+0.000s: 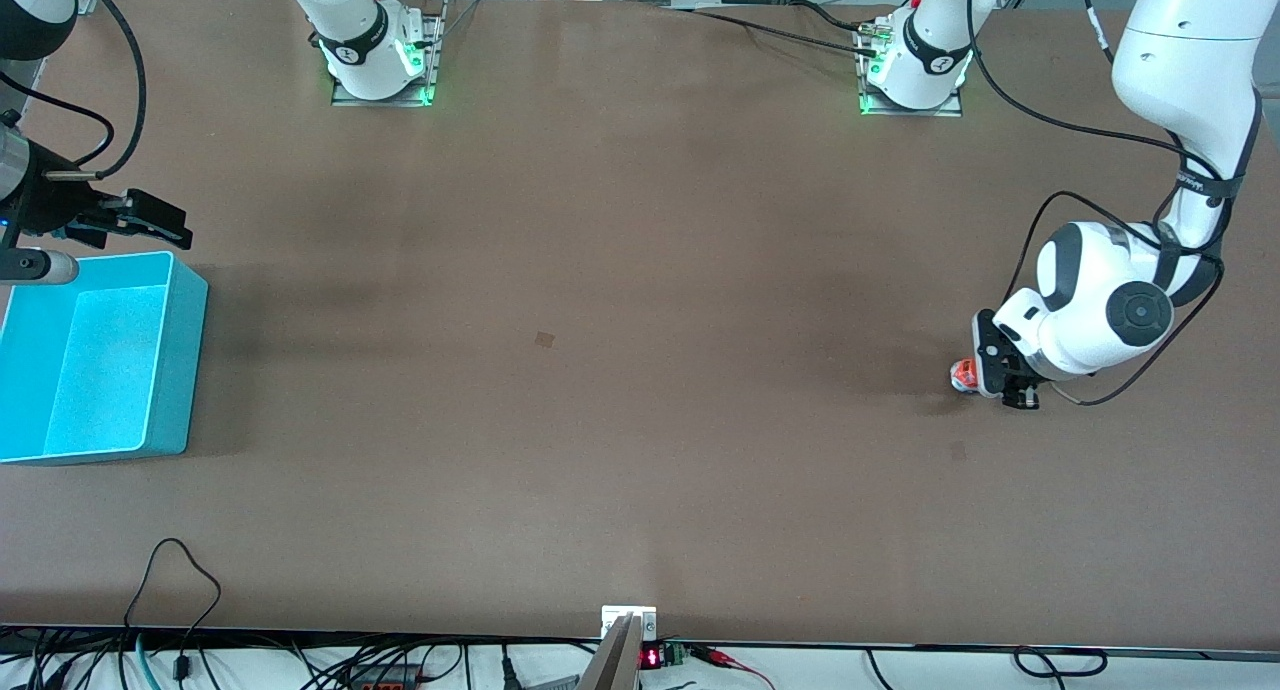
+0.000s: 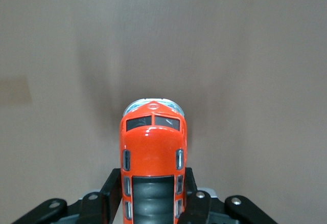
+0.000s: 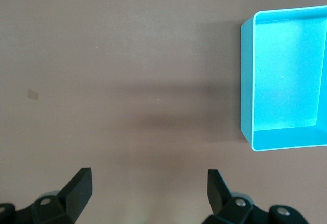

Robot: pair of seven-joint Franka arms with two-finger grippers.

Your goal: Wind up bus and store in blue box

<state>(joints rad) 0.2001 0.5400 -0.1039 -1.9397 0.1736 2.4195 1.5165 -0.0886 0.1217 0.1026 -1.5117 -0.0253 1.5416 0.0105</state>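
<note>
From the front, the small orange toy bus [image 1: 963,374] sits low at the left arm's end of the brown table [image 1: 600,370], pinched in the left gripper [image 1: 985,378]. The left wrist view shows the black fingers [image 2: 113,193] clamped on the bus [image 2: 152,157] sides. In the right wrist view, the right gripper [image 3: 148,185] hangs spread wide, waiting beside the rectangular turquoise plastic box [image 3: 245,81].

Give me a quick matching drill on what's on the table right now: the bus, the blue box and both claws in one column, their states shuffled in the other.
Column 1:
1. bus
2. blue box
3. left claw
4. right claw

Column 2:
A. open, holding nothing, beside the box
B. shut on the toy at the left arm's end of the table
C. orange, clamped between two black fingers
D. turquoise, nothing inside, at the right arm's end of the table

Pairs: 1-C, 2-D, 3-B, 4-A
</note>
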